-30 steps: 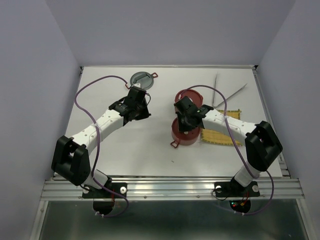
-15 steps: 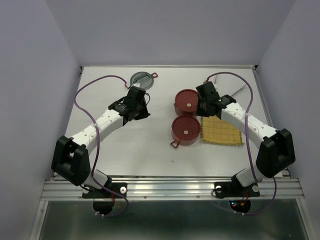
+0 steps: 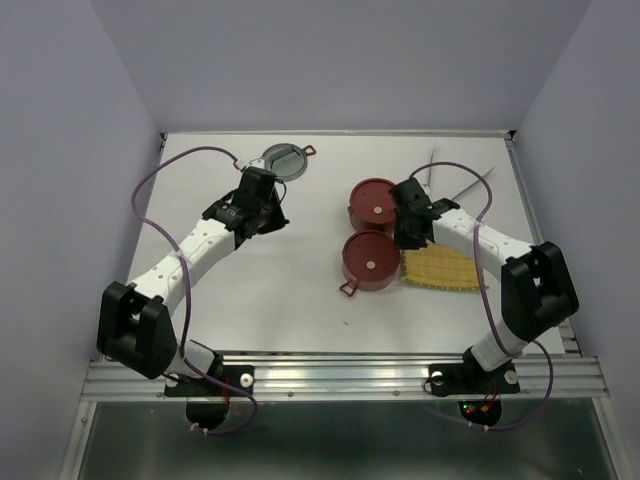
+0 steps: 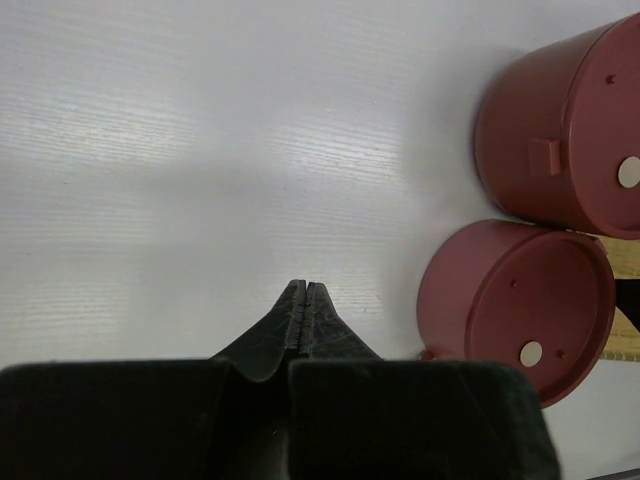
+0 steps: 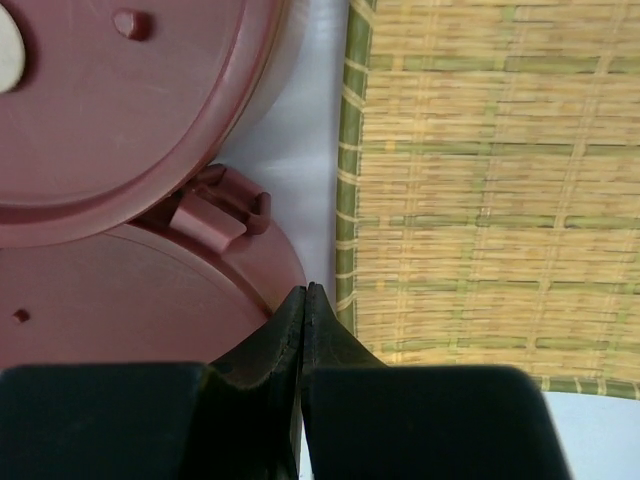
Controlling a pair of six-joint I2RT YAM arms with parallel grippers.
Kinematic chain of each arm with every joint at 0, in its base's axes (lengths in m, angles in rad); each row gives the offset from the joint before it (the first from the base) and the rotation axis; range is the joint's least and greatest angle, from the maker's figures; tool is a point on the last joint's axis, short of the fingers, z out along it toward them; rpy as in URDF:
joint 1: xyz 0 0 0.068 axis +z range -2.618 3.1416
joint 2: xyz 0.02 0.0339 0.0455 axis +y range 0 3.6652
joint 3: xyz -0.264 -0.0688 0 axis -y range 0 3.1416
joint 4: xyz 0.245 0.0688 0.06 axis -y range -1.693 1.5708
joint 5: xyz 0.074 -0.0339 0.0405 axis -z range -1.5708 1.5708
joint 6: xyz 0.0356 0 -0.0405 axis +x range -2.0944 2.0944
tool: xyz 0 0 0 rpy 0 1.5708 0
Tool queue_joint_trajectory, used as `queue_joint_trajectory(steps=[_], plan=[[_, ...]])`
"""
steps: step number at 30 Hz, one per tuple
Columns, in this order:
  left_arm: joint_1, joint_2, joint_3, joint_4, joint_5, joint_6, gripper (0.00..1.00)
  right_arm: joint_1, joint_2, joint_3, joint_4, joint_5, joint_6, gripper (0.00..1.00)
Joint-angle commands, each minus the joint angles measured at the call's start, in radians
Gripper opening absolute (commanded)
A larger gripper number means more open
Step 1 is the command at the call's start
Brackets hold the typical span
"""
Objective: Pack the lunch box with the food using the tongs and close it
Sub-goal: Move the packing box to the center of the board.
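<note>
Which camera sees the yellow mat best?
The right wrist view: the mat fills much of its right side, weave clear. The top view shows it partly under the right arm; the left wrist view catches only a sliver at the edge.

My top camera sits high behind the near edge, looking down on the whole white table (image 3: 300, 290). My left wrist view faces the two round dark-red lunch box tiers (image 4: 515, 300) from the side, fairly near. My right wrist view looks down on them and the yellow woven mat (image 5: 480, 180) from very close.
</note>
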Motion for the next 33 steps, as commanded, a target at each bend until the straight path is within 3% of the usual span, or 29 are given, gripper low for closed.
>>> queue_joint_trajectory(steps=[1,6,8,14,22,28,33], plan=[[0.016,-0.033,0.011,0.002,0.004,0.03,0.0,0.045,0.003,-0.013,0.069,-0.082,-0.015,0.01],[0.021,0.01,0.033,0.033,0.03,0.027,0.0,0.132,0.036,0.041,0.072,-0.095,-0.012,0.01],[0.022,0.041,0.053,0.039,0.038,0.029,0.0,0.132,0.03,0.05,0.063,-0.013,0.001,0.01],[0.038,0.111,0.12,0.036,0.058,0.045,0.0,-0.065,-0.002,0.098,0.055,-0.013,-0.007,0.01],[0.076,0.164,0.166,0.041,0.113,0.064,0.0,-0.243,0.178,0.286,0.055,-0.055,-0.029,0.01],[0.079,0.237,0.229,0.012,0.132,0.085,0.0,-0.268,0.361,0.513,0.022,-0.089,-0.058,0.01],[0.084,0.268,0.263,0.004,0.138,0.101,0.0,-0.222,0.426,0.563,0.017,-0.155,-0.052,0.01]])
